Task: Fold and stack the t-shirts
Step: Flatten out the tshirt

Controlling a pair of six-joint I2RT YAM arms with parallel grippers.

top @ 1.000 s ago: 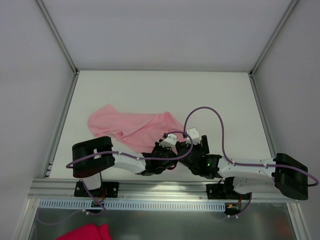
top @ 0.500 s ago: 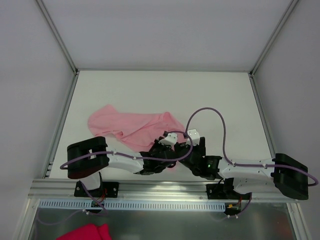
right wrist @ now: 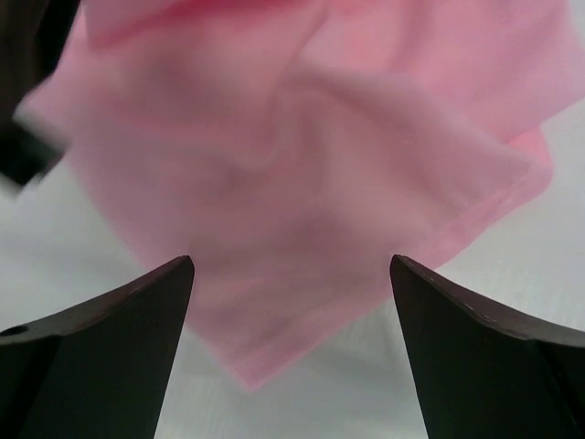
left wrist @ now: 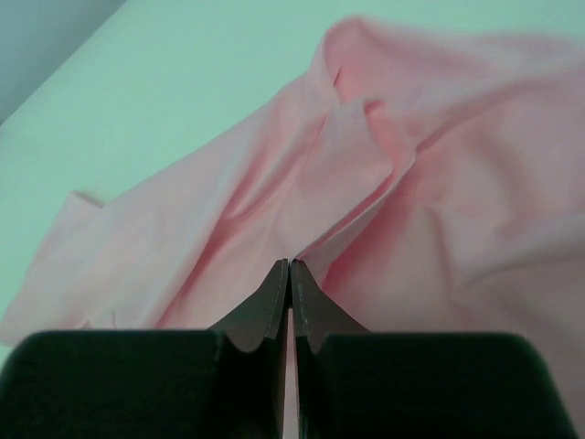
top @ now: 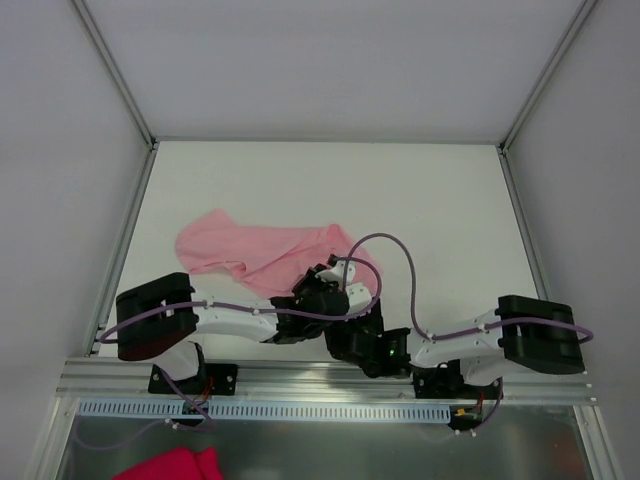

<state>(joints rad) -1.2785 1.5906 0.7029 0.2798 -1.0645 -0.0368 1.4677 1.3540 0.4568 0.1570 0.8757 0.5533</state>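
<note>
**Left gripper pinched on the pink t-shirt, right gripper open over its hem**

In the top view, the t-shirt (top: 250,252) lies rumpled on the white surface (top: 440,200). It spreads from the middle out toward 9 o'clock, and its near corner sits at about 6 o'clock, where both arms meet.

Your left gripper (left wrist: 290,265) has its jaws pressed together. A raised ridge of the thin pink fabric runs straight into the tips, so it has hold of a fold of the shirt.

Your right gripper (right wrist: 291,263) is spread wide and holds nothing. In its wrist view, a loose corner of the shirt lies on the surface between the two fingers and beyond them, at 12 o'clock.

A magenta cloth (top: 172,466) lies outside the near rail, at 7 o'clock in the top view, well apart from the shirt.
</note>
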